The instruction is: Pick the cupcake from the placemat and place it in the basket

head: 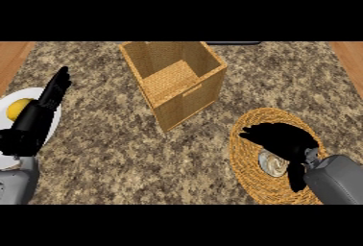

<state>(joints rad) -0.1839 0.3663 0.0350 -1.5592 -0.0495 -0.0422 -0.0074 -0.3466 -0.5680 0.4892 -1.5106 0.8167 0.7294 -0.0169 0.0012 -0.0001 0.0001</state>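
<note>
Cupcake [272, 163] sits on the round woven placemat [248, 180] at about 4 o'clock on the speckled stone bench [106, 158], only part of its pale top showing. The right hand [280, 137] lies over it from the 5 o'clock side, fingers arched across the far edge and the thumb down its near side, so the hand is open over the cupcake while it rests on the mat. A square wicker basket [188, 103] stands at 12 o'clock, open top up, well apart from the placemat and at about 11 o'clock from it. At 9 o'clock the left hand [34, 122] rests with fingers straight, pointing toward 1 o'clock, holding nothing. It lies over a white plate [21, 93] that carries 1 yellow round item [18, 109].
</note>
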